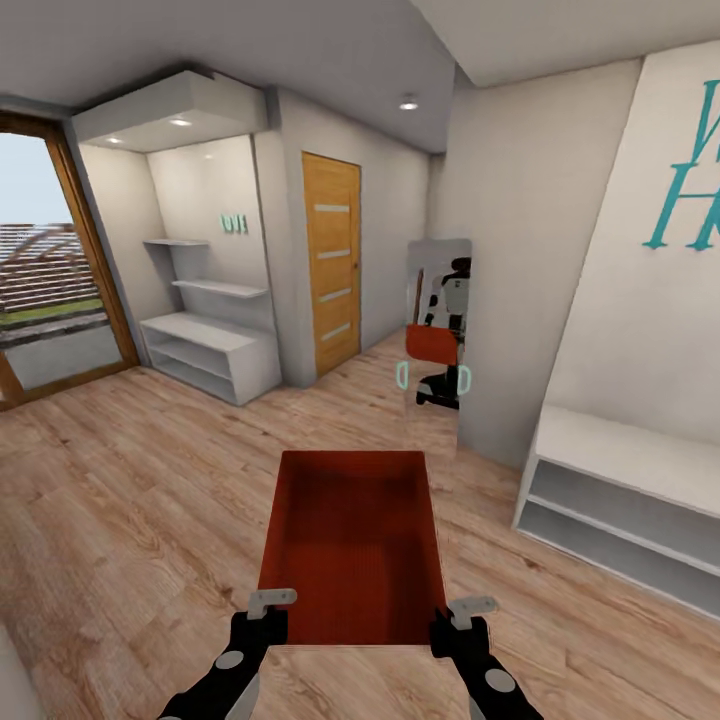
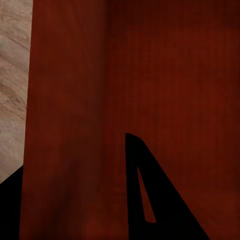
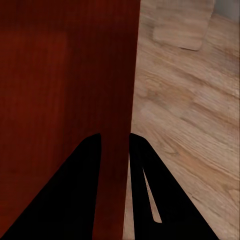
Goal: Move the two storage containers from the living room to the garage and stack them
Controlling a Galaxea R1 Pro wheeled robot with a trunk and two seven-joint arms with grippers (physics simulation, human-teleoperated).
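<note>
One orange-red storage container (image 1: 352,540) is held above the light wood plank floor (image 1: 130,500), carried open side up; its near left corner is gripped by the left gripper (image 1: 268,605), its near right corner by the right gripper (image 1: 465,612); in the right wrist view the container's thin wall (image 3: 116,90) is pinched between both fingers; beyond the container a tall mirror (image 1: 437,345) is seen, a wooden door (image 1: 331,275) left of it.

Container (image 1: 352,545) held ahead between both claws, mirror (image 1: 438,340) beyond, bench (image 1: 625,500) right, door (image 1: 331,262) behind
</note>
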